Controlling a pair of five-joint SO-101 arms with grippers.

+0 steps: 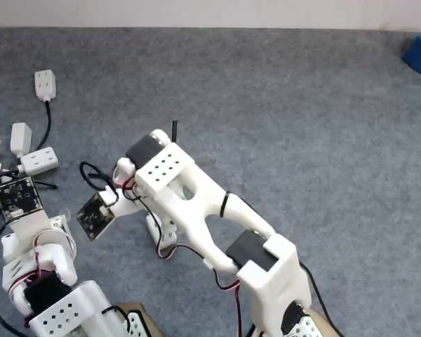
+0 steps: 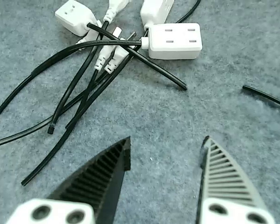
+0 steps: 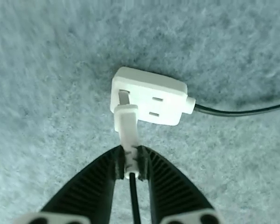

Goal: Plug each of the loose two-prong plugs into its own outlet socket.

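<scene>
Outlet block (image 3: 151, 100) lies flat on the grey tabletop (image 1: 302, 105), sockets facing up, likely so a plug can be pressed in from above. The right arm (image 1: 196, 203) stretches forward with its wrist bent down over it. The left arm (image 1: 45, 260) is folded near its base, its gripper (image 2: 166, 142) hanging with fingers partly apart near a tangle of black cords (image 2: 84, 79). The right gripper (image 3: 130, 151) has its fingers clamped narrowly on 1 white two-prong plug (image 3: 127, 123), whose head touches 1 socket. Whether the prongs are seated cannot be told.
</scene>
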